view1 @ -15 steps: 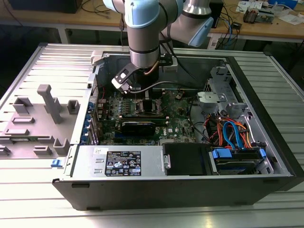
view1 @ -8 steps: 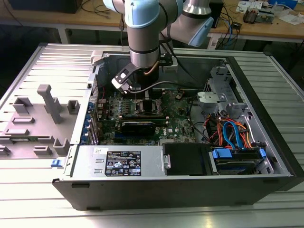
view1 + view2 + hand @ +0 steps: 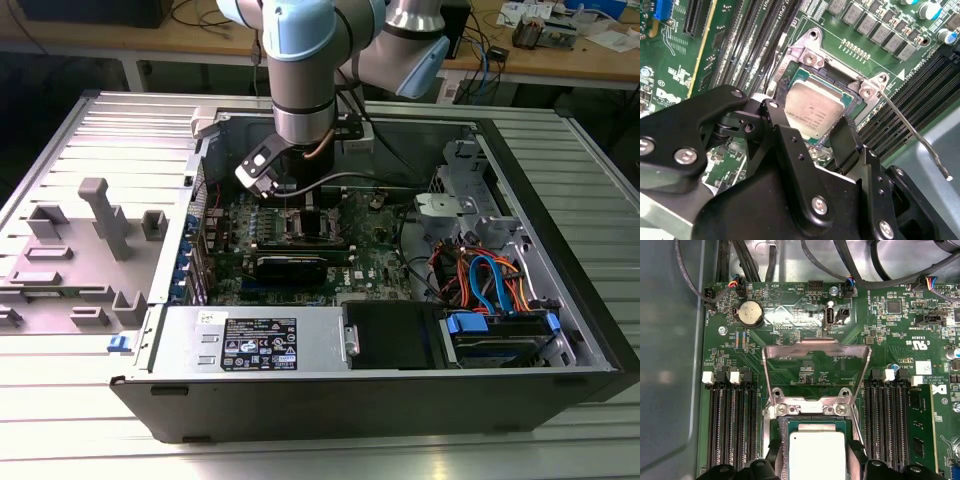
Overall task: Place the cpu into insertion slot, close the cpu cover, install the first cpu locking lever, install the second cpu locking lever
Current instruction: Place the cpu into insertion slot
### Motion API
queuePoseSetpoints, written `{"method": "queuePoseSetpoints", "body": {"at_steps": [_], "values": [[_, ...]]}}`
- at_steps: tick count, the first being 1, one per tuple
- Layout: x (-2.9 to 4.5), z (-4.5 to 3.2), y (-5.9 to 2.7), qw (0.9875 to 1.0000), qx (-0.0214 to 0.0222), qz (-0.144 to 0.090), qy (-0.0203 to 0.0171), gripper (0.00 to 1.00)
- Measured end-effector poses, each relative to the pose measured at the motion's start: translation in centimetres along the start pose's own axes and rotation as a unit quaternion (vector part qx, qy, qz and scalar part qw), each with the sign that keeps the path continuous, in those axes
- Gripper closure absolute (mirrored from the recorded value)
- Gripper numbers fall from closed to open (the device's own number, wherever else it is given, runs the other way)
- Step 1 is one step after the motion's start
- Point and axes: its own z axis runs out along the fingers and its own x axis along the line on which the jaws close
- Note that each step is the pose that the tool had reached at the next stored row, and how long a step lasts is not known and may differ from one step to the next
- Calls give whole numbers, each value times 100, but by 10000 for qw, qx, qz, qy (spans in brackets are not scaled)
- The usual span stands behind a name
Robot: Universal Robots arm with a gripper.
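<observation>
- Driving this one remotely. The end effector (image 3: 810,117) is down inside the open PC case (image 3: 560,300) on the desk (image 3: 300,455), right over the motherboard (image 3: 880,325).
- In both wrist views the black fingers (image 3: 785,140) sit against two opposite edges of the cpu (image 3: 817,455). It looks clamped on the chip to me, with no gap I can make out.
- The cpu is in, or just over, the insertion slot (image 3: 799,54). It lines up with the silvery rim, but I honestly can't tell if it's fully seated.
- The cpu cover (image 3: 840,347) is flipped up and open past the slot, between the two banks of memory slots (image 3: 732,425). One wire locking lever (image 3: 905,120) sticks out loose to the side.
- What worries me: if the chip is a hair rotated or tilted, pushing down could bend the socket contacts.
- If the fingers drag on its edges while opening, they could pull one side up and leave it cocked.
- The fingers are also tight to the slot's rim, so any sideways nudge could scrape it.
</observation>
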Motion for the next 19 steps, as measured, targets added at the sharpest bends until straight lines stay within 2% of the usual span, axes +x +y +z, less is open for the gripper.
{"method": "queuePoseSetpoints", "body": {"at_steps": [5, 12, 14, 15, 19], "values": [[31, 0, 2, 10000, 1, -1, 0, 38], [32, -1, 1, 10000, 1, 0, -1, 38], [32, 0, 1, 10000, 0, 0, 0, 37], [32, 0, 1, 10000, 0, 1, 0, 31], [31, -22, 3, 10000, 1, 1, -1, 31]]}}
